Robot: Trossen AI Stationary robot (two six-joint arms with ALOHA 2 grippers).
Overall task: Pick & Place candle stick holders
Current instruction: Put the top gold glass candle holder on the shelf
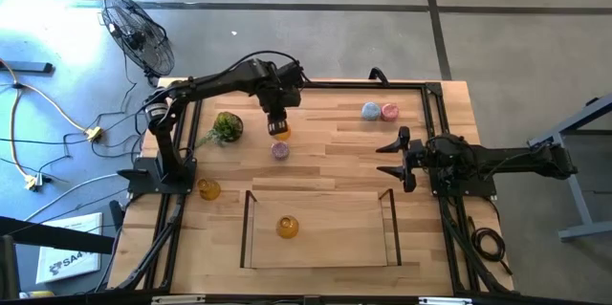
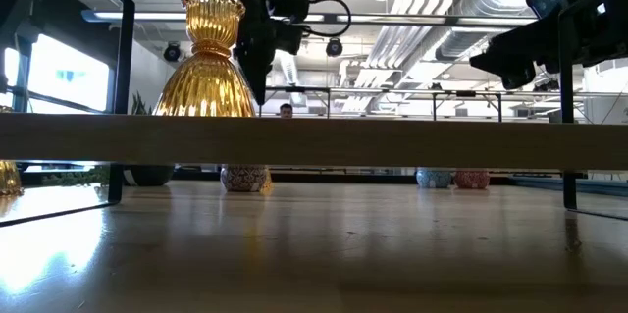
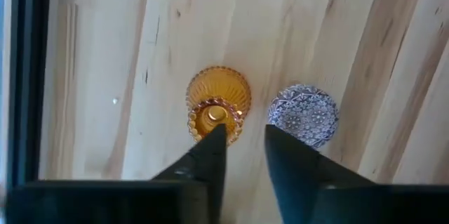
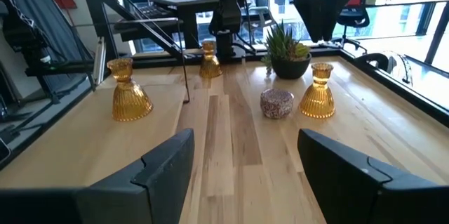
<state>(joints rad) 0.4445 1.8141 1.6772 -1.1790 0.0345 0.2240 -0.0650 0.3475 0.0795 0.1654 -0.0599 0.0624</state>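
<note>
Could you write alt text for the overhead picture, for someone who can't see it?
Seen from above, the left gripper hovers over an amber candle holder on a wooden table, a purple holder beside it. Another amber holder stands in the tray.

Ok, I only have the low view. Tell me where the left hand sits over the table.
Observer: From above, the left hand hangs right over an amber holder, beside the plant.
Operator: Say whether it's gripping it.
Observer: No. In the left wrist view its fingers are apart, and the amber holder lies just ahead of one fingertip, not between them.
Operator: Name what's next to it.
Observer: A purple holder, close beside the amber one and not touching it.
</note>
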